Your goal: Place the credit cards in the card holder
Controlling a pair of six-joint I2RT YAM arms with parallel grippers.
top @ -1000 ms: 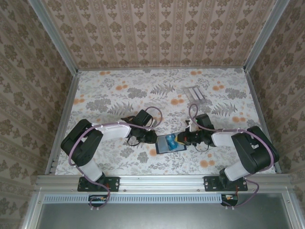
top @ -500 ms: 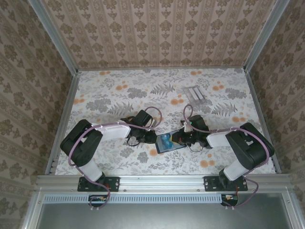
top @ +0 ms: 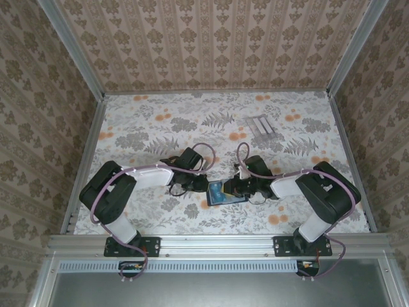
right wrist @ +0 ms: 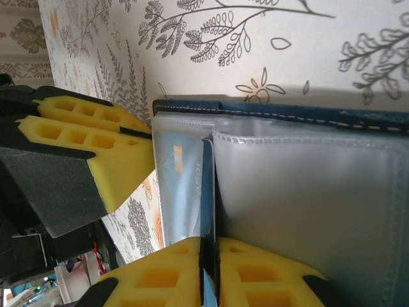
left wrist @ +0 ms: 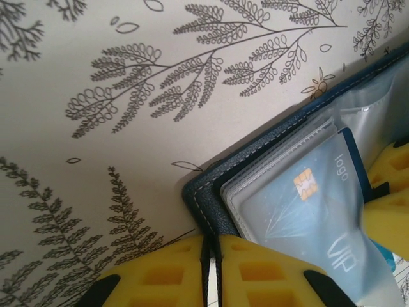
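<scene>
Top external view has both arms low over the near middle of the flowered counter (top: 160, 128), and their hands meet at the card holder (top: 225, 194). We see the left hand (top: 199, 187) at the holder's left edge and the right hand (top: 235, 187) at its right side. The dark navy holder lies open and flat on the counter. A light blue card (top: 217, 189) shows on its left part. A pale grey slotted rack (top: 262, 126) stands well apart, toward the far right of the counter.

In the left wrist view we find the left hand (left wrist: 211, 268) closed. Its yellow fingers (left wrist: 160, 278) press almost together on a thin dark edge, right at the stitched corner of the card holder (left wrist: 203, 199). The light blue card (left wrist: 313, 217) lies just beyond that corner under clear plastic pockets (left wrist: 281, 160). Its gold chip and the words "logo" and "VIP" read through the film. Yellow fingers (left wrist: 390, 217) of the right hand show at the right border, at the card's end.

In the right wrist view the right hand (right wrist: 209, 268) is closed on the light blue card (right wrist: 208, 185). We see the card edge-on, running from the slit between the fingers up between the clear pockets (right wrist: 307, 211) toward the holder's stitched rim (right wrist: 287, 110). At the left, the left hand's fingers (right wrist: 96, 153) clamp a thin dark flap of the holder. We cannot tell how deep the card sits.
</scene>
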